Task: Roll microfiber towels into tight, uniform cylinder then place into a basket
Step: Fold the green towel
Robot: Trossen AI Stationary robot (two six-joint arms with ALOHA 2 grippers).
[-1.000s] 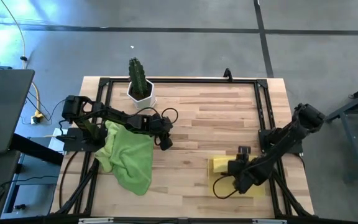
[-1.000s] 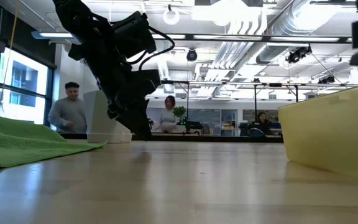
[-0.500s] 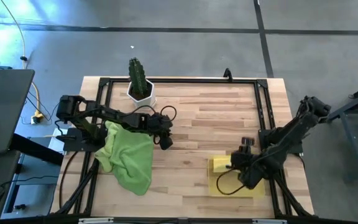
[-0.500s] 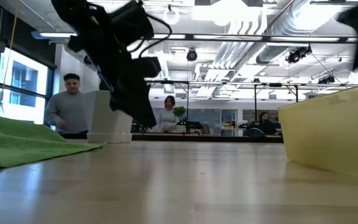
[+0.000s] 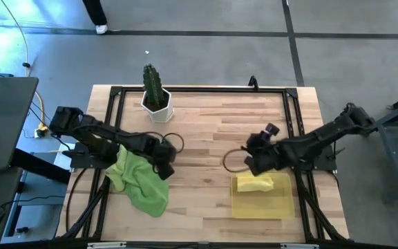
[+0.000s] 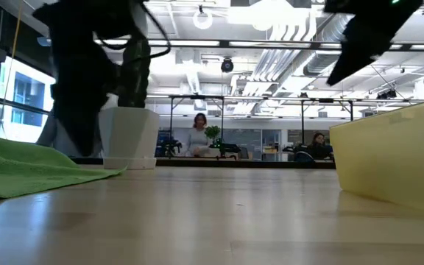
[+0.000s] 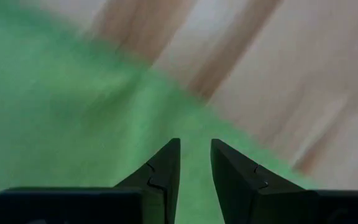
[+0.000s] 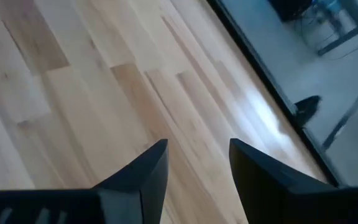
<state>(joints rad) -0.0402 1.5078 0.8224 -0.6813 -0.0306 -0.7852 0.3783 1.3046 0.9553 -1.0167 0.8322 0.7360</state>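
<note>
One yellow towel (image 5: pixel 255 183), rolled, lies in the basket (image 5: pixel 262 205); the green towels (image 5: pixel 142 181) remain crumpled on the table (image 5: pixel 213 131). Left pincer (image 5: pixel 163 169) open over them; right pincer (image 5: pixel 249 160) open, empty, beside the basket.

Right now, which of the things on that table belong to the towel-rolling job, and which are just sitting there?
Part of the job:
- green towels, heaped by the left hand
- rolled yellow towel
- yellow basket, holding that roll

Just there:
- cactus in its white pot
- black cable loop near the right hand
</note>
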